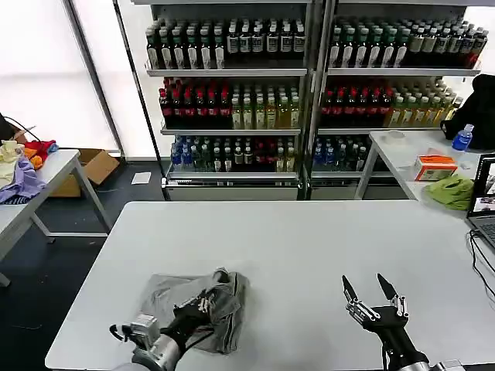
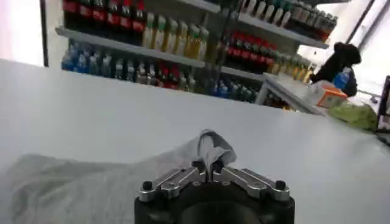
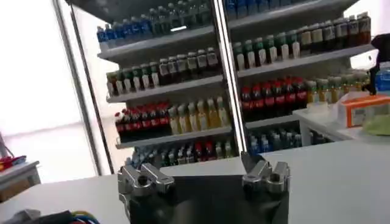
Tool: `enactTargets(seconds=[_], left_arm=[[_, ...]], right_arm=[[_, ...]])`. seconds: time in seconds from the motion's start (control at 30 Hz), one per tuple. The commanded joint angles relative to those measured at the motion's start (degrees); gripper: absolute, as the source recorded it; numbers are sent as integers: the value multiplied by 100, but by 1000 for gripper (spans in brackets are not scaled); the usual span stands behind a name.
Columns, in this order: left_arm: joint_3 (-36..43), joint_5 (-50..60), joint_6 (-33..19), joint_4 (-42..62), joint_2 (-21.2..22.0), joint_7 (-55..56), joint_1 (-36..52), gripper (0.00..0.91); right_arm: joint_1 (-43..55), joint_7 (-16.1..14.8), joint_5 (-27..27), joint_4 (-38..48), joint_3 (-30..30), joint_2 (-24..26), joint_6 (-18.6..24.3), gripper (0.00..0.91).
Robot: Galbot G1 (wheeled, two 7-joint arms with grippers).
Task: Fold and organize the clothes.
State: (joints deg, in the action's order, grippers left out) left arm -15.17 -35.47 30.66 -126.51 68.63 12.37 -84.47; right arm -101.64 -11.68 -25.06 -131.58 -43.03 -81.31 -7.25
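**Left hand pinching a folded grey shirt at the near edge of the worktop**

On the far left, a side table [image 1: 66, 164] is carrying a soft heap of lilac and red cloth [image 1: 23, 166].

On the wide, smooth white worktop [image 1: 309, 247], a light grey cotton shirt [image 1: 201, 305] is lying mostly flat in a rough folded rectangle close to the near edge, left of centre. Its fabric is looking soft and matte, with deep creases and overlapping folds. The left hand [image 1: 203, 304] is reaching to the cloth from the near side, and its fingers are closing on a raised fold of the shirt [image 2: 210, 149]; in the left wrist view that fold is standing up as a small rounded peak between the dark metal fingers [image 2: 201, 167], while the rest of the cloth is spreading low and flat over the worktop.

Further right, the right hand [image 1: 370, 292] is hovering above bare worktop near the front edge, well apart from the shirt. Its two slim, pointed black fingers [image 1: 349, 291] are spread wide in a V and are gripping nothing.

Behind the worktop, metal shelves [image 1: 309, 71] are holding tight rows of glossy drink bottles [image 1: 224, 108]. On the far right, a bright green cloth [image 1: 452, 189] is lying crumpled on another table.
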Motion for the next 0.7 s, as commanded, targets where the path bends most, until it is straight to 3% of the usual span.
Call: enactTargets(seconds=[0.03, 0.23, 0.4, 0.57, 0.7], left_arm=[[643, 153, 195, 224, 479, 156, 195, 907], [-90, -317, 248, -771, 409, 38, -134, 907], [-1259, 371, 243, -1418, 307, -370, -703, 907], [-2670, 43, 236, -1014, 76, -718, -867, 907], [-2731, 360, 235, -261, -157, -775, -707, 907]], right_arm=[[16, 5, 12, -32, 19, -35, -13, 907], [53, -1, 6, -47, 87, -24, -33, 907], [89, -3, 32, 10, 154, 0, -33, 907], [119, -22, 123, 51, 219, 109, -4, 907], [169, -34, 102, 59, 222, 204, 26, 907]])
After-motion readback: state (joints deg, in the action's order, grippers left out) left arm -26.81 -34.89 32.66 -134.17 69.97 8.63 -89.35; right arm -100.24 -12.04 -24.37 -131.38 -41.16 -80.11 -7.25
